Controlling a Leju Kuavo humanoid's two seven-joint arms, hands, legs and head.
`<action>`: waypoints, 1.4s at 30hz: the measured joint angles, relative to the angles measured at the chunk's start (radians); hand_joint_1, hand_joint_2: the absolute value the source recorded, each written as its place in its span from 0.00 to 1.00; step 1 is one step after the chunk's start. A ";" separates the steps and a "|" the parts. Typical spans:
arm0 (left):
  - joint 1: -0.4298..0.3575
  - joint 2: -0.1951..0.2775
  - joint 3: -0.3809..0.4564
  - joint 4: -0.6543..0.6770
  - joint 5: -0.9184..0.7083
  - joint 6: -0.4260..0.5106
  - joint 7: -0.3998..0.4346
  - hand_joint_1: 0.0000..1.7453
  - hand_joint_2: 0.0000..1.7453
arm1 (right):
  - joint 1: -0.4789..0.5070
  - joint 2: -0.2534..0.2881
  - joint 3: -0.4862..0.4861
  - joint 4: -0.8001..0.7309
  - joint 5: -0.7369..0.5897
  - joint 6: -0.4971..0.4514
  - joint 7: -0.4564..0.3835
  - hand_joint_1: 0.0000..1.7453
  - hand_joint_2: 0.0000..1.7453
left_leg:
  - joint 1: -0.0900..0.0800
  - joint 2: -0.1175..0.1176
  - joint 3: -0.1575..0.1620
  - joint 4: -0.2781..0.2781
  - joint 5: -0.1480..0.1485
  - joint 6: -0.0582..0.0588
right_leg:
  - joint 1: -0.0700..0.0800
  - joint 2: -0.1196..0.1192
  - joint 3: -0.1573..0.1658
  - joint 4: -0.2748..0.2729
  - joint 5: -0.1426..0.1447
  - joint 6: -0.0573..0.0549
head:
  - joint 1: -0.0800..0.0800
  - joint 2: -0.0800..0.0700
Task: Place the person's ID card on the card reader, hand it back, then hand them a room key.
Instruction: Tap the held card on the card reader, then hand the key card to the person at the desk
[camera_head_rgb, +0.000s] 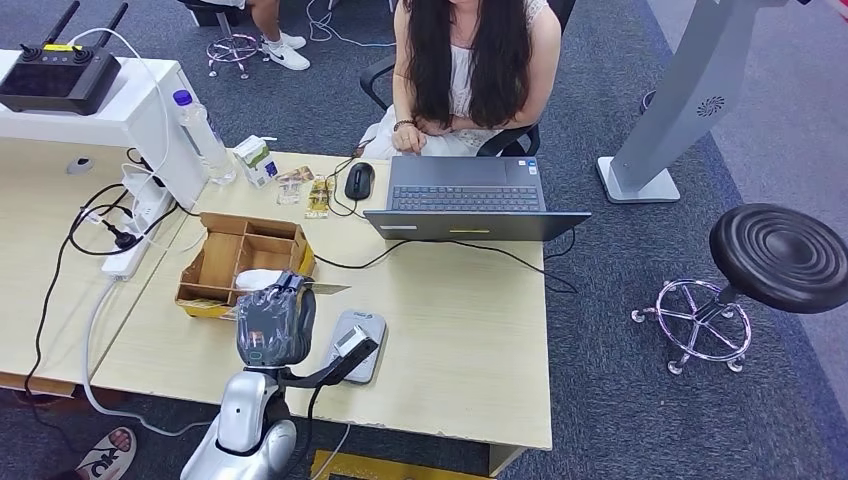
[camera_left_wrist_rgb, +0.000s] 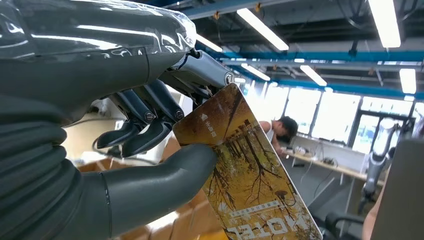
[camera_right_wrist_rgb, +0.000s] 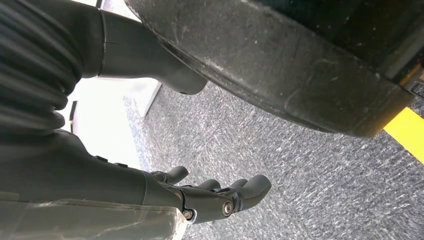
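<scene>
My left hand (camera_head_rgb: 276, 320) is raised above the desk's near left part, beside the cardboard box (camera_head_rgb: 240, 262). In the left wrist view that hand (camera_left_wrist_rgb: 145, 125) pinches a room key card (camera_left_wrist_rgb: 247, 175) printed with yellow autumn trees, between its thumb and a finger. In the head view the card's edge (camera_head_rgb: 330, 289) sticks out to the right of the hand. The grey card reader (camera_head_rgb: 358, 345) lies on the desk just right of my left arm. My right hand (camera_right_wrist_rgb: 200, 195) hangs low over grey carpet, fingers apart and holding nothing. A person (camera_head_rgb: 470, 70) sits across the desk.
An open laptop (camera_head_rgb: 470, 200) stands in front of the person, with a black mouse (camera_head_rgb: 359, 180) to its left. A water bottle (camera_head_rgb: 205, 135), a small carton (camera_head_rgb: 256, 160) and a white power strip (camera_head_rgb: 135, 235) with cables lie at the left. A black stool (camera_head_rgb: 775, 260) stands at the right.
</scene>
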 joint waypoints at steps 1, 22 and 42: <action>-0.001 0.004 0.000 -0.015 0.000 0.002 -0.002 1.00 1.00 | 0.000 0.000 0.001 0.000 0.000 0.000 0.000 0.00 1.00 | 0.000 0.000 0.000 0.000 0.000 0.000 | 0.000 0.000 0.000 0.000 0.000 0.000 | 0.000 0.000; -0.323 0.156 0.030 -0.082 -0.051 -0.096 -0.003 1.00 1.00 | -0.005 -0.002 0.055 -0.002 0.041 0.029 -0.012 0.00 1.00 | 0.001 -0.002 -0.001 0.000 0.005 -0.003 | 0.001 -0.001 -0.001 0.002 0.003 -0.001 | 0.000 0.000; -0.516 0.170 0.040 0.230 -0.053 -0.076 -0.003 0.00 1.00 | -0.006 -0.002 0.070 -0.004 0.036 0.037 -0.010 0.00 1.00 | 0.001 0.000 -0.003 0.000 0.005 -0.004 | 0.001 0.001 -0.004 0.003 0.004 -0.002 | 0.000 0.000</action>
